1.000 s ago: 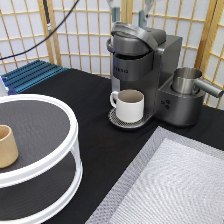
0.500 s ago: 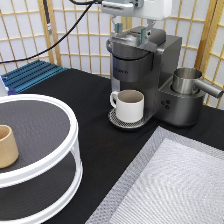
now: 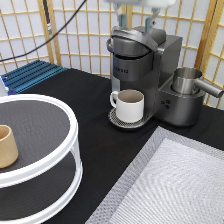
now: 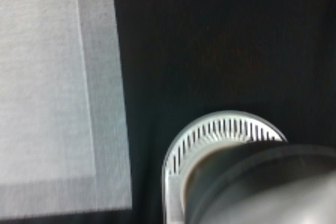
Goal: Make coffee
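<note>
The hand (image 3: 136, 21) hangs above the coffee maker (image 3: 145, 75); pod apparently hidden.

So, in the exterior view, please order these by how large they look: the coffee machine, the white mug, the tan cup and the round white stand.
1. Round white stand, though it is nearest the camera.
2. Coffee machine.
3. White mug.
4. Tan cup, partly cut off, so unsure.

Coffee pod nowhere in view

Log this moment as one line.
hand: above brewer | mug: on drip tray | lid: shut | pod: unseen
</note>
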Robot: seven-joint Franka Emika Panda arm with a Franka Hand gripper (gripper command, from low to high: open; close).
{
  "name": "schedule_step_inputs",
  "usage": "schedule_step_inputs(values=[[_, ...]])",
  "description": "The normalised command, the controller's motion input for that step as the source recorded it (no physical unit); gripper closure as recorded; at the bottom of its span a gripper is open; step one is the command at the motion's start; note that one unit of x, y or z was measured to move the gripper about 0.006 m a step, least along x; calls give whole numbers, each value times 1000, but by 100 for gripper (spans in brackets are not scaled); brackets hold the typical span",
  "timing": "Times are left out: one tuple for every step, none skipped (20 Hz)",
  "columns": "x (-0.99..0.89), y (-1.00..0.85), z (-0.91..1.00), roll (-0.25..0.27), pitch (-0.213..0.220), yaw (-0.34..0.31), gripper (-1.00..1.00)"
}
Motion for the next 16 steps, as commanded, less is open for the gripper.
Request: schedule_step_inputs(values=[[-380,-226,460,94,2,0,-100],[-411,-346,266,91,2,0,-100],[-366,-686,97,120,0,0,-100],[-286,-797,0,114,0,-26,-100],[-120,-860,0,110,0,-29,-100],[-69,-846,-46,89,-6,-43,-100],[-54,-849,-149,86,-21,-43,-100],[-57,-846,-229,81,-34,-47,-100],[-123,-800,-414,58,-60,-58,-100],[-206,-786,-494,51,-72,-58,-100],[-277,-663,-580,35,-92,-60,-100],[-346,-631,-617,31,-101,-60,-100],[-431,-580,-749,27,-104,-51,-100],[-320,-349,-843,1,-109,-38,-100],[-214,-74,-909,0,-108,-35,-100],[-183,-109,-1000,0,-102,-17,-100]])
